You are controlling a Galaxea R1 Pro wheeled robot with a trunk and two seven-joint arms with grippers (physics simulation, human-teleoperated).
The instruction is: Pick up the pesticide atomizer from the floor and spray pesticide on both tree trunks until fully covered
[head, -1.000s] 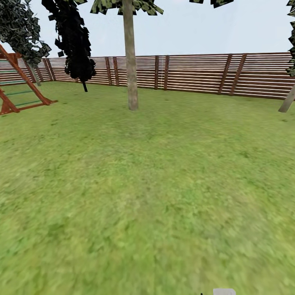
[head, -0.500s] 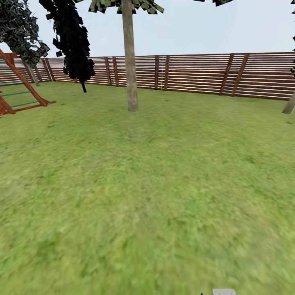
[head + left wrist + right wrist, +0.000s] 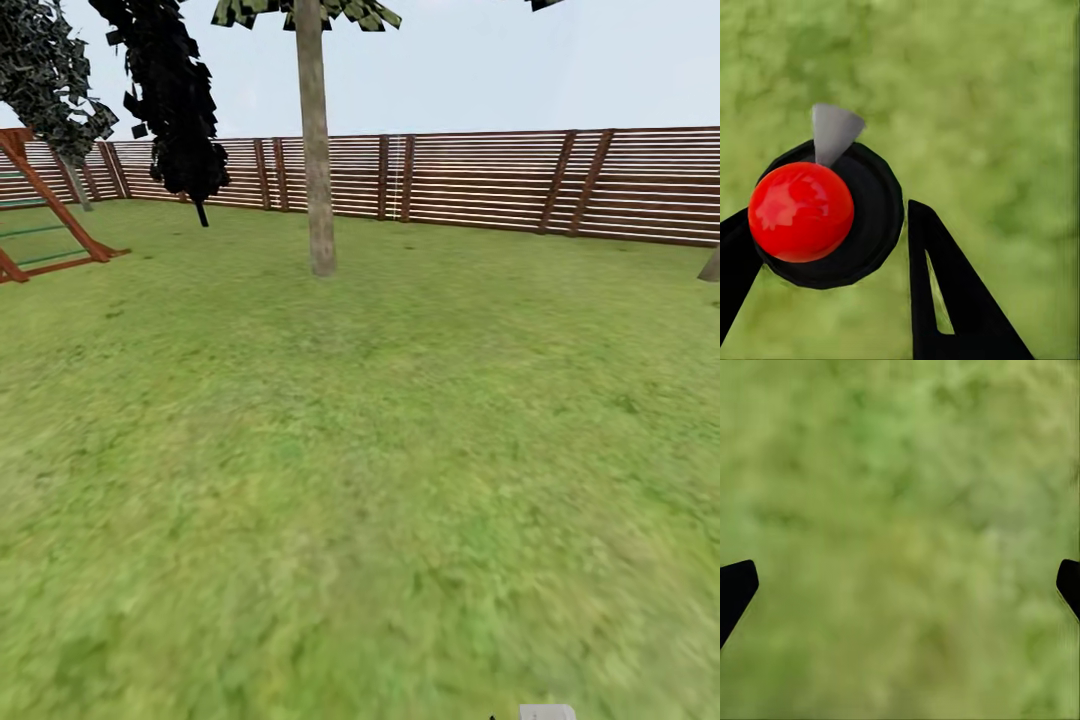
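Camera moved slightly forward, left gripper [image 3: 825, 251] clasping atomizer [image 3: 821, 217], right gripper [image 3: 900, 585] spread, trunk [image 3: 316, 150] ahead.

Tree trunk [image 3: 319, 150] canopy cropped above; second trunk [image 3: 710, 268] clipped at right edge; grass [image 3: 900, 510] blurred.

The pesticide atomizer [image 3: 825, 214], a round black body with a glossy red ball top and grey nozzle, sits between two black fingers. A pale, mottled tree trunk [image 3: 317, 150] stands upright on the lawn [image 3: 360, 450] before the slatted fence [image 3: 480, 180].
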